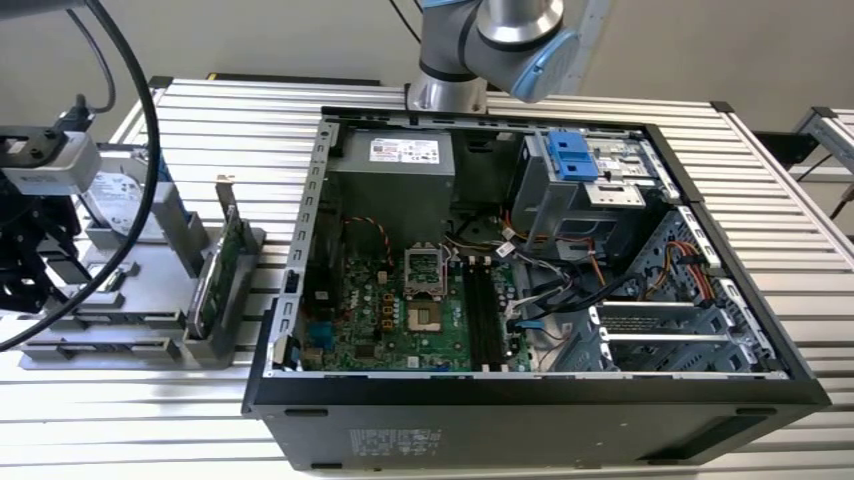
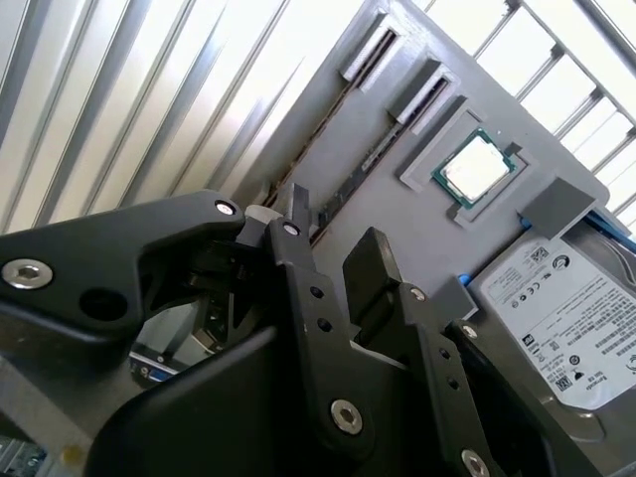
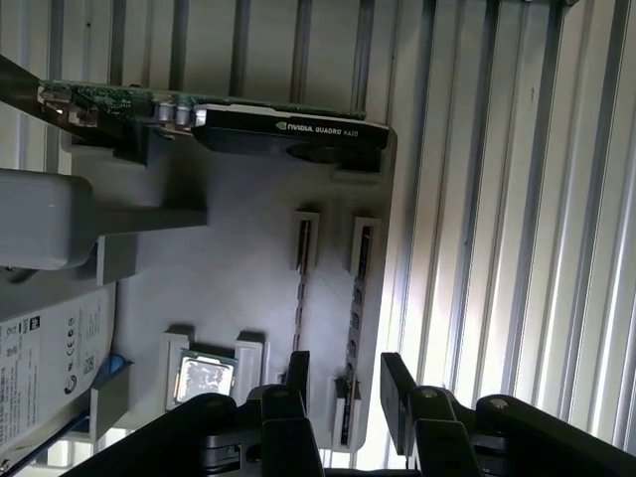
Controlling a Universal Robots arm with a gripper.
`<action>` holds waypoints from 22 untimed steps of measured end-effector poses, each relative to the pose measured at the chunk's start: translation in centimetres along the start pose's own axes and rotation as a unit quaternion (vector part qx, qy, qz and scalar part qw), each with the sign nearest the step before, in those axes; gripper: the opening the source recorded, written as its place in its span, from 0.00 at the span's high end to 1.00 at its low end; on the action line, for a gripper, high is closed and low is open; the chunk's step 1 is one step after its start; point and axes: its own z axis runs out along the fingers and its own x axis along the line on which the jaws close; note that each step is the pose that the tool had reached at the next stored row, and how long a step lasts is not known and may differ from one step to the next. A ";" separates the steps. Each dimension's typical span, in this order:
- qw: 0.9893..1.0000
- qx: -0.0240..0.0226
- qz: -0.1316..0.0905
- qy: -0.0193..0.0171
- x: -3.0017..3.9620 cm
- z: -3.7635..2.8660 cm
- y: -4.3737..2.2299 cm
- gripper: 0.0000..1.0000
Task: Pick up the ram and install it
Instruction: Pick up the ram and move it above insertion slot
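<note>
The ram point(image 3: 356, 316) is a dark narrow stick standing on edge in a slot of the grey holder block point(image 3: 238, 268). In the second wrist view the ram point(image 2: 383, 149) runs along the same block toward my fingers. My gripper point(image 3: 346, 376) is open just above one end of the stick, with a black finger point(image 3: 296, 366) on one side and the other on the far side. In the second wrist view the gripper point(image 2: 333, 237) also stands open over the ram's near end. The motherboard's black slots point(image 1: 483, 312) lie inside the open computer case point(image 1: 287, 330).
On the holder block a green graphics card point(image 3: 288, 129) stands on edge, a processor chip point(image 3: 204, 380) lies in a pocket, and a silver hard drive point(image 2: 566, 308) sits beside it. A second thin slot point(image 3: 302, 283) runs parallel to the ram. The table is ribbed aluminium point(image 1: 747, 170).
</note>
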 end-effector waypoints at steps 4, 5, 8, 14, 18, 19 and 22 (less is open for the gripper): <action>1.000 0.000 0.000 0.000 0.00 0.04 0.00 0.00; 1.000 0.000 0.000 0.000 0.00 0.04 0.00 0.00; 1.000 0.000 0.000 0.000 0.00 0.09 0.00 0.00; 1.000 0.000 0.000 0.000 -0.01 0.27 0.00 0.00; 1.000 0.000 0.000 0.000 -0.02 0.44 0.01 0.00; 1.000 0.000 0.000 0.000 -0.02 0.48 0.01 0.00; 1.000 0.000 0.000 0.000 -0.02 0.58 0.01 0.00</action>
